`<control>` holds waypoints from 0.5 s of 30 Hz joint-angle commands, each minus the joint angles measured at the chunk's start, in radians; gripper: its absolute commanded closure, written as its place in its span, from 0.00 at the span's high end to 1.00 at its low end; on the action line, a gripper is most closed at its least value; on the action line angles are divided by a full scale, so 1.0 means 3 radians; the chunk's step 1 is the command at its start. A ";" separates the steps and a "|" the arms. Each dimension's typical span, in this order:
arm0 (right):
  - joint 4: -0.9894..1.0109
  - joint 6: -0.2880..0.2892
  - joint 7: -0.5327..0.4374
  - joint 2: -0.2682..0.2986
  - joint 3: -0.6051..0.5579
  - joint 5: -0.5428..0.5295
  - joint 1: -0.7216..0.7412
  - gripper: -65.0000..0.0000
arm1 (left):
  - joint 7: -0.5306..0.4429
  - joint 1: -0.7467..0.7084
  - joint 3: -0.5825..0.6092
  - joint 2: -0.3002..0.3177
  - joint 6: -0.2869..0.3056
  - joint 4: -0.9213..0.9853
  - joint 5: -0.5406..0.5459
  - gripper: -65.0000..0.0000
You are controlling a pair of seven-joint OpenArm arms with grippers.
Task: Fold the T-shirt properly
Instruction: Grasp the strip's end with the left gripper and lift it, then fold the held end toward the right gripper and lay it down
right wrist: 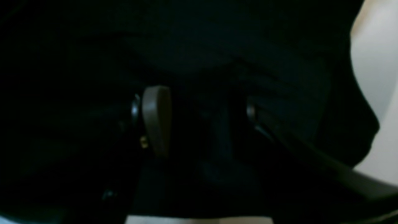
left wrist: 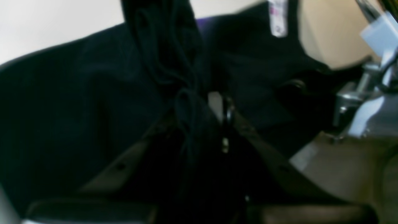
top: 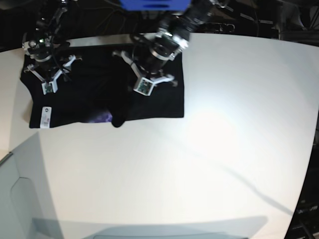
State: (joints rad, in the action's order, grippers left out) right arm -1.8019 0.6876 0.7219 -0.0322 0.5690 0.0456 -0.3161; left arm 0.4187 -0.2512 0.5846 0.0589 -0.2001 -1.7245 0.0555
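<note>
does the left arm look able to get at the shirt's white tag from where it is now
Probably not directly: the white tag lies at the T-shirt's far corner, near the right gripper, while the left gripper sits over the middle.

Black T-shirt (top: 159, 94), partly bunched, at table's far left edge, white tag (top: 45, 115) showing.

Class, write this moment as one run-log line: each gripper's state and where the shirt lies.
left gripper: shut on T-shirt fold | right gripper: part open over T-shirt, empty | T-shirt: on white table, far left | white tag: showing
</note>
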 commanded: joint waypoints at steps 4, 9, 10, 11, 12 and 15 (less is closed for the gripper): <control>-0.0052 0.0035 -0.0041 0.0033 0.0009 -0.0032 0.0008 0.46 | -0.0048 0.0175 0.0074 -0.0035 0.0081 0.0104 0.0058 0.00; -0.0052 0.0035 -0.0041 0.0033 0.0014 -0.0032 0.0008 0.46 | -0.0053 0.0211 0.0074 -0.0066 0.0081 0.0273 0.0058 0.00; -0.0052 0.0035 -0.0041 0.0033 0.0014 -0.0032 0.0008 0.46 | -0.0053 0.0211 0.0084 -0.0076 0.0081 0.0283 0.0058 0.00; -0.0052 0.0035 -0.0041 0.0033 0.0014 -0.0032 0.0008 0.46 | -0.0038 0.0216 0.0084 -0.0107 0.0081 0.0283 0.0058 0.00; -0.0052 0.0035 -0.0041 0.0033 0.0014 -0.0032 0.0008 0.46 | -0.0033 0.0236 0.0079 -0.0122 0.0081 0.0283 0.0058 0.01; -0.0052 0.0035 -0.0041 0.0033 0.0009 -0.0037 0.0008 0.46 | -0.0033 0.0231 0.0095 -0.0107 0.0081 0.0283 0.0058 0.12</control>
State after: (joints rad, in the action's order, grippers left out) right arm -1.8015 0.6876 0.7223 -0.0303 0.5690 0.0448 -0.3164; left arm 0.4282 -0.1848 0.6113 0.0357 -0.1764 -1.6218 0.0761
